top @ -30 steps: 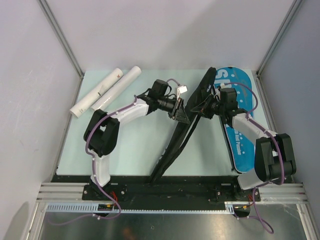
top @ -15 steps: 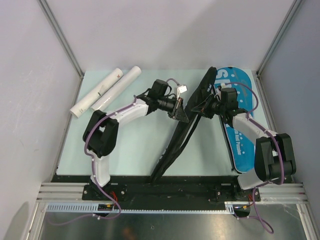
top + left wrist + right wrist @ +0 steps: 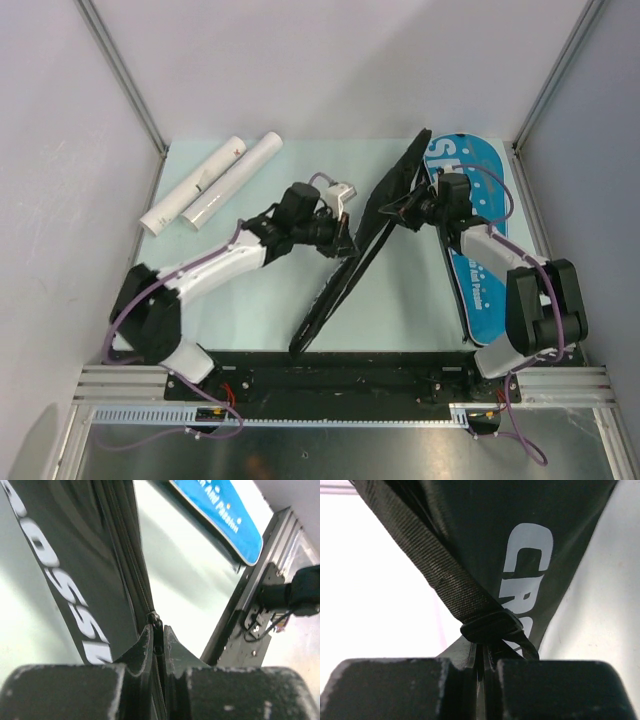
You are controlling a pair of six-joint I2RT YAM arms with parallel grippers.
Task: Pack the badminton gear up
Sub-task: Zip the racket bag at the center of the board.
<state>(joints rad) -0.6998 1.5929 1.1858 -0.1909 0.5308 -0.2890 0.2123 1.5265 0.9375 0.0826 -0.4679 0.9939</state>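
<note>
The blue-black bag lies at the right of the table, its blue side flat and its black side raised on edge, running from the far middle to the near edge. My left gripper is shut on the bag's zipper pull at the black side's edge. My right gripper is shut on the thin black strap just under a buckle on the bag's webbing strap. Two long white tubes lie at the far left. No rackets or shuttlecocks show.
The table's metal frame rail and the right arm's base show beyond the bag in the left wrist view. Grey walls close in the table at the left, back and right. The black mounting rail runs along the near edge.
My left gripper has slid towards the near left along the bag's edge, holding the zipper pull, and its arm has stretched out leftwards. The black side's near end swung left. The right gripper barely moved.
</note>
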